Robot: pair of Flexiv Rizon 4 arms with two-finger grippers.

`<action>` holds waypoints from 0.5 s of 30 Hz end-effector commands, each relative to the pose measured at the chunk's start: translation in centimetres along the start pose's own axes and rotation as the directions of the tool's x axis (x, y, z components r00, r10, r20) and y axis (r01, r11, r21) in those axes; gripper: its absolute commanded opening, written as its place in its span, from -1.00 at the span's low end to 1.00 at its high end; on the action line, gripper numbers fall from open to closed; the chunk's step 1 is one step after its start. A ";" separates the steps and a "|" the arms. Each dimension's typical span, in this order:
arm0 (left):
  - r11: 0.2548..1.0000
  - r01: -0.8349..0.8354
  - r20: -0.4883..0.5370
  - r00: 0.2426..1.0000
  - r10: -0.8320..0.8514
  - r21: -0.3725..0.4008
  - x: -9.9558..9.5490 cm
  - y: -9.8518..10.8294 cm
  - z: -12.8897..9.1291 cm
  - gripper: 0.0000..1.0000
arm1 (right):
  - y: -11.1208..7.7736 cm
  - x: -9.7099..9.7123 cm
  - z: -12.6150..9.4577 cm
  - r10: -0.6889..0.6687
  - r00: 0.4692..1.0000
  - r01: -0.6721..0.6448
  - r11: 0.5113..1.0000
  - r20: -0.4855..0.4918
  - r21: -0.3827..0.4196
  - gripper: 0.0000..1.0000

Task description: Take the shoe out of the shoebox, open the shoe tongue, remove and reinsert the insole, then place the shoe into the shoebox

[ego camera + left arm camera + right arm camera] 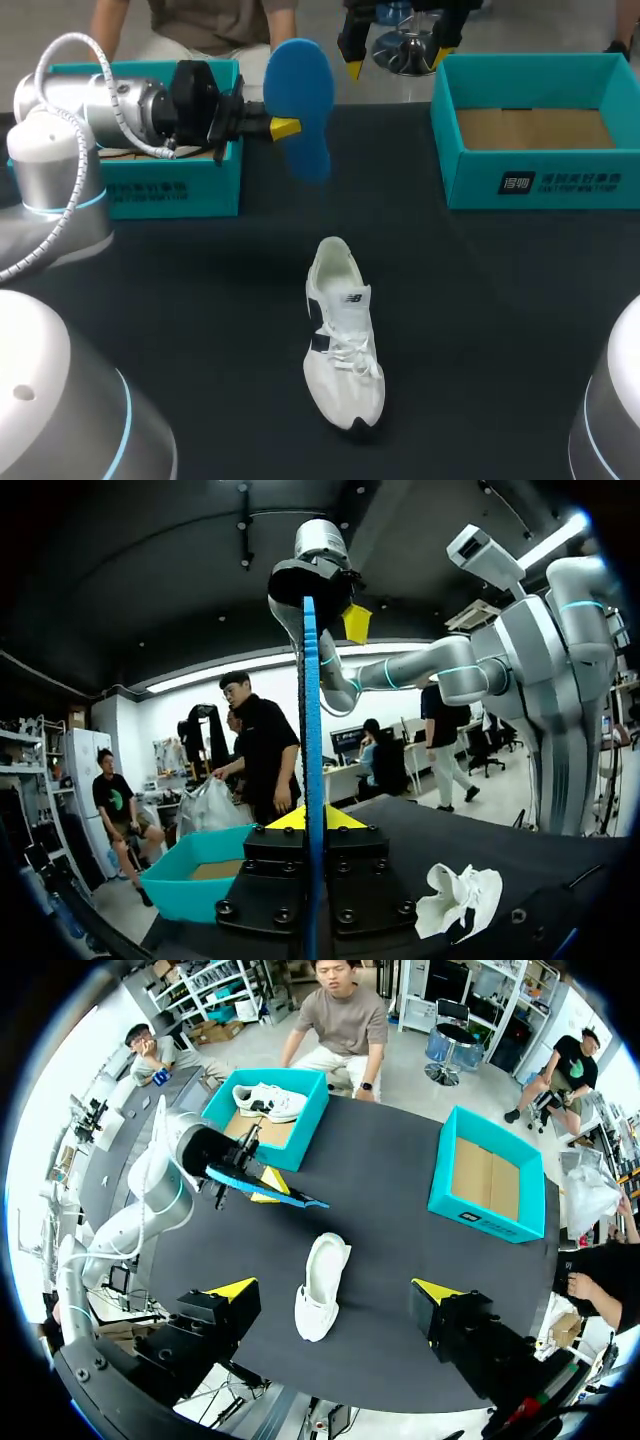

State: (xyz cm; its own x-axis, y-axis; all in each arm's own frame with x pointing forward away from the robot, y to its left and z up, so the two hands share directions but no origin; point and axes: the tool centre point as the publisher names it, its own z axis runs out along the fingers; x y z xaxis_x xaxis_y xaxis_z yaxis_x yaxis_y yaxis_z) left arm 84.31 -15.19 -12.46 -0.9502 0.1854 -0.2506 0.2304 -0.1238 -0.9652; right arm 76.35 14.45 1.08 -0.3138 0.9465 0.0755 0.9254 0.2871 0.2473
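Left arm (110, 100) is holding level, left claw (285, 128) pinching the insole (300, 95); right arm (450, 670) is hovering high, right claw (397, 55) pointing down, fingers spread wide.

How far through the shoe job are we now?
Done: the white shoe is out on the table, its blue insole pulled. In hand: the left claw grips that insole aloft; the right claw hangs open. Left: reinsert it, then put the shoe in the empty shoebox.
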 end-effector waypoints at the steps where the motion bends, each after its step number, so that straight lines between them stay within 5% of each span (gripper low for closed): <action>1: 0.993 -0.102 -0.016 0.995 0.101 -0.057 0.3 0.8 -0.3 -1.00 | 0.1 0.0 0.0 0.001 1.000 -0.001 1.000 0.000 0.003 1.00; 15: 0.994 -0.082 -0.015 0.997 0.081 -0.075 0.9 1.1 -0.3 -1.00 | 0.1 0.0 0.0 0.001 1.000 -0.001 1.000 0.000 0.003 1.00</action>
State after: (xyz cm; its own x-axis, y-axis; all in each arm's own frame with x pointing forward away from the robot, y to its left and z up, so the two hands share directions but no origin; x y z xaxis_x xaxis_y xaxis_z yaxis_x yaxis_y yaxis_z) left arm 83.85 -14.86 -13.71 -0.9250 0.1916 -0.3282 0.3217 -0.0650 -0.9446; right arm 76.35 14.45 1.08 -0.3138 0.9465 0.0755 0.9254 0.2871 0.2473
